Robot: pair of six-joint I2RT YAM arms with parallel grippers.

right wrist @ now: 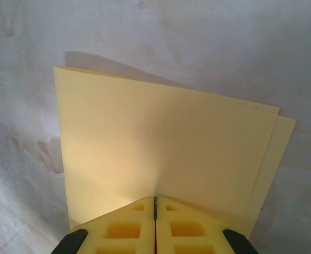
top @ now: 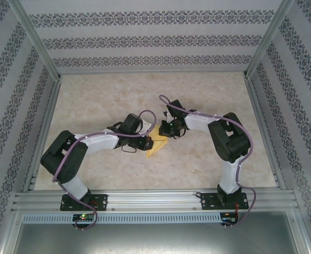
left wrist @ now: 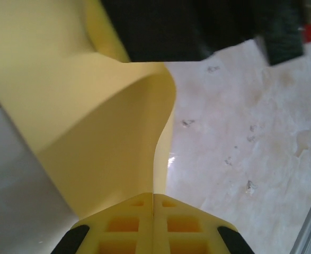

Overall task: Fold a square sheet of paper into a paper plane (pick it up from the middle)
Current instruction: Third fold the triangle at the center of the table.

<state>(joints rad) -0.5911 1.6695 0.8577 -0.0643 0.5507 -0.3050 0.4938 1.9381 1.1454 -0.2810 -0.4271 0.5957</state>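
The square sheet of paper [top: 156, 148], yellow-orange, lies between both grippers, partly on the middle of the marbled table. My left gripper [top: 148, 143] is shut on its left edge. In the left wrist view the sheet [left wrist: 91, 127] bulges up and away from the closed fingertips [left wrist: 153, 194] in a curve. My right gripper [top: 168, 134] is shut on the sheet's upper right part. In the right wrist view the sheet [right wrist: 160, 143] lies doubled over, the under layer peeking out on the right, and is pinched at the closed fingertips [right wrist: 155, 199]. The paper plane is out of view.
The beige marbled table [top: 118, 95] is boxed in by patterned walls [top: 144, 39] and aluminium posts. A metal rail [top: 155, 199] carrying both arm bases runs along the near edge. The right arm's dark wrist [left wrist: 187, 26] looms close above the paper in the left wrist view.
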